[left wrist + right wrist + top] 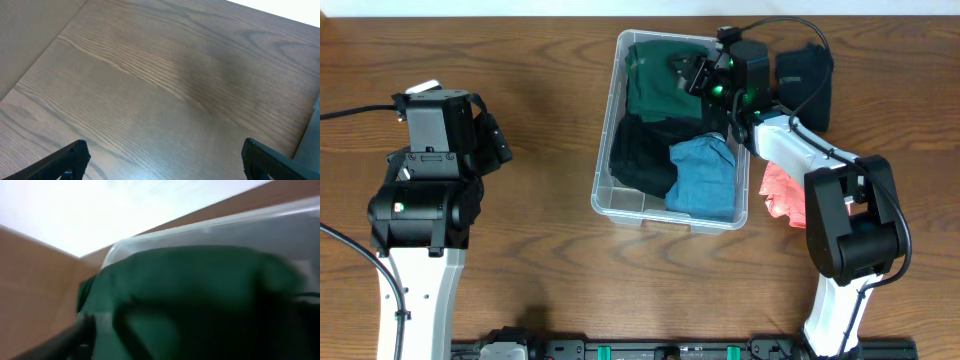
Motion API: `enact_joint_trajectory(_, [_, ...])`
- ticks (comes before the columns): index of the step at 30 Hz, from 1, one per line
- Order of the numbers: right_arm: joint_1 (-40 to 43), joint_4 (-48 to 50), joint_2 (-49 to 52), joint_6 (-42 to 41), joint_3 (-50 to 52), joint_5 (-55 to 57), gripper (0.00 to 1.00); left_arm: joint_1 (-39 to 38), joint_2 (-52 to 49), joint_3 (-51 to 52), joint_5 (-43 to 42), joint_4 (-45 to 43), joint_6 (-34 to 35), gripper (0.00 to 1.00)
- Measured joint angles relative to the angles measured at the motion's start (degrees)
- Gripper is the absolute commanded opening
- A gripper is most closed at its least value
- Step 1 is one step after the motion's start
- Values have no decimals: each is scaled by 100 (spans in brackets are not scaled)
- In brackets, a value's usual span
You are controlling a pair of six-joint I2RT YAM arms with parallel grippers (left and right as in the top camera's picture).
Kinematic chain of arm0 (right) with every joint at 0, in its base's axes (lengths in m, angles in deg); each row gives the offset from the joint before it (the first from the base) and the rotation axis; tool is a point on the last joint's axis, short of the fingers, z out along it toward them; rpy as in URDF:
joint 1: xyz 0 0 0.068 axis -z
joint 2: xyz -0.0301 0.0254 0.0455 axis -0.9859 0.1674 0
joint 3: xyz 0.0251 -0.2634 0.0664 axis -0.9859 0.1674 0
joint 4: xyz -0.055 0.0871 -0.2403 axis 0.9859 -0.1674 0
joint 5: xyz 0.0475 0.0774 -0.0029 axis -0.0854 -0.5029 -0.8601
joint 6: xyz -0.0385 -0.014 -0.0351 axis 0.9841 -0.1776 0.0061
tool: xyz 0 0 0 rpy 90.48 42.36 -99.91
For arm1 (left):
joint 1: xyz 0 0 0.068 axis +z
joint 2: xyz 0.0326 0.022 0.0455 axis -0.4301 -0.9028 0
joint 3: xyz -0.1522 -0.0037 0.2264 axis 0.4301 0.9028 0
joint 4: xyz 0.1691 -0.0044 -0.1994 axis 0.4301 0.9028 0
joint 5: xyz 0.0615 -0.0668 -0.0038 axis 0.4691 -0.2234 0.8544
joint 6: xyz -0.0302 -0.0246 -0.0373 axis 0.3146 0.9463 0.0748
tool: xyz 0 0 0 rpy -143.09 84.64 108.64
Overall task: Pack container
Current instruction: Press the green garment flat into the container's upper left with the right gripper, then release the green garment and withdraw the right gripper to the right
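Left fingers (70, 159) are held wide apart over tabletop (150, 90). Right fingers (57, 344), above the container (604, 150), are open

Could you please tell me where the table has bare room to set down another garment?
The table is bare between the left arm and the container, and in front of the container between the two arm bases. Right of the container is crowded: dark cloth, red cloth and the right arm.
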Motion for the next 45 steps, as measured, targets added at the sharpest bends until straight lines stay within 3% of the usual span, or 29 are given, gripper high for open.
enact_joint_trajectory(12, [741,-315,-529,636,0,-476,79,0,0,0,0,0,0,98])
enact_joint_trajectory(18, [933,-245,-1298,732,0,-780,52,0,0,0,0,0,0,98])
enact_joint_trajectory(21, [752,-212,-1493,769,-4,-951,30,0,0,0,0,0,0,98])
enact_joint_trajectory(25, [332,-240,-1427,927,-7,-946,8,0,0,0,0,0,0,98])
enact_joint_trajectory(34, [-529,734,-575,1585,-7,186,9,0,0,0,0,2,0,98])
enact_joint_trajectory(45, [-599,1226,754,1749,-13,1259,7,0,0,0,0,0,0,98])
